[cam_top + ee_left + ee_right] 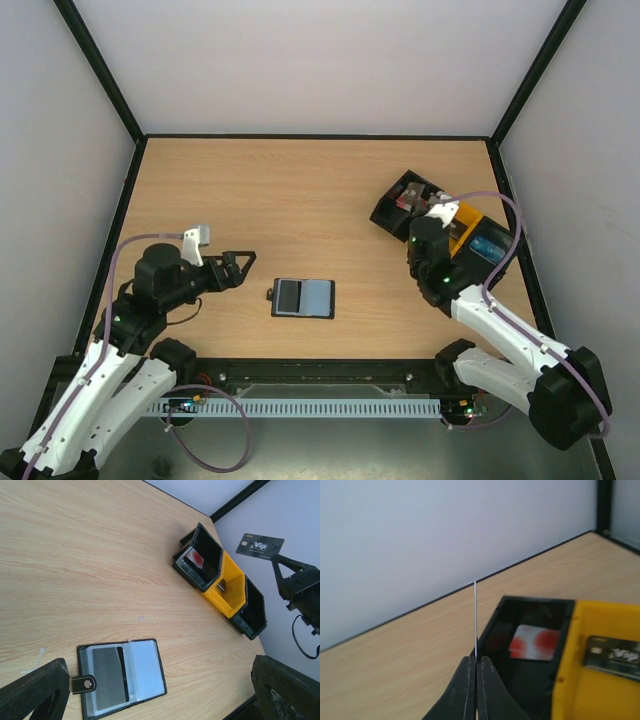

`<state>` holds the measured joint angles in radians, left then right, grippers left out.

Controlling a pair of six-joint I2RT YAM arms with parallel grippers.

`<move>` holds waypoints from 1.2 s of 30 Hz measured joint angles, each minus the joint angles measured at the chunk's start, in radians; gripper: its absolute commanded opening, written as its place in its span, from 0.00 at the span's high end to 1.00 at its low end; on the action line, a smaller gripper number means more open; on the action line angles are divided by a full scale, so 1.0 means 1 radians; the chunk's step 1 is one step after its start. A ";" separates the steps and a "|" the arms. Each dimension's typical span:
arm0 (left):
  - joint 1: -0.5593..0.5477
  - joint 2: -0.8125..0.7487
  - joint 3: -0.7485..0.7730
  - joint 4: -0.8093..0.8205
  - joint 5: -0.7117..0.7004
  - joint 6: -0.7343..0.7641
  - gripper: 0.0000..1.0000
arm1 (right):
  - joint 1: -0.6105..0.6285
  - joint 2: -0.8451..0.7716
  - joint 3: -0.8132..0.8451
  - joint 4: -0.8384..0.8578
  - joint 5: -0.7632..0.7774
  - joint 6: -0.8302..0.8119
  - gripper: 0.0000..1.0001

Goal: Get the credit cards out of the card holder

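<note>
The card holder (302, 297) lies open and flat on the table, black with pale inner panels (145, 667). A grey credit card with a dark stripe (107, 676) sits in its left sleeve. My left gripper (243, 266) hovers just left of the holder, open and empty, its fingers (35, 692) wide apart. My right gripper (476, 662) is shut on a thin credit card (475, 615), seen edge-on and standing upright. From the left wrist view that card is black with "VIP" on it (260, 545). It hangs above the tray's far left end.
A long black-and-yellow tray (478, 228) sits at the right back of the table. Its black end compartment holds a red-and-white card (535, 642), and the yellow middle one (600, 625) holds a dark "VIP" card (612, 657). Black frame rails border the table.
</note>
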<state>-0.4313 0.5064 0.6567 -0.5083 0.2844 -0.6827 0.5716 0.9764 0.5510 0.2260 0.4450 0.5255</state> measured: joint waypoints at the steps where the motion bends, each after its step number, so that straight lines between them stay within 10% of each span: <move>1: 0.000 0.001 0.006 -0.003 -0.003 0.005 0.00 | -0.038 0.000 0.013 -0.019 -0.005 0.014 0.98; 26: 0.000 -0.021 0.023 -0.037 -0.066 0.056 0.00 | -0.640 0.175 0.063 -0.178 -0.420 0.116 0.98; 36: 0.000 -0.020 0.023 -0.038 -0.064 0.059 0.00 | -0.663 0.357 0.075 -0.141 -0.609 0.115 0.98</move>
<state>-0.4313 0.4866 0.6796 -0.5461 0.2199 -0.6235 -0.0914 1.3334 0.6258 0.0849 -0.1638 0.6403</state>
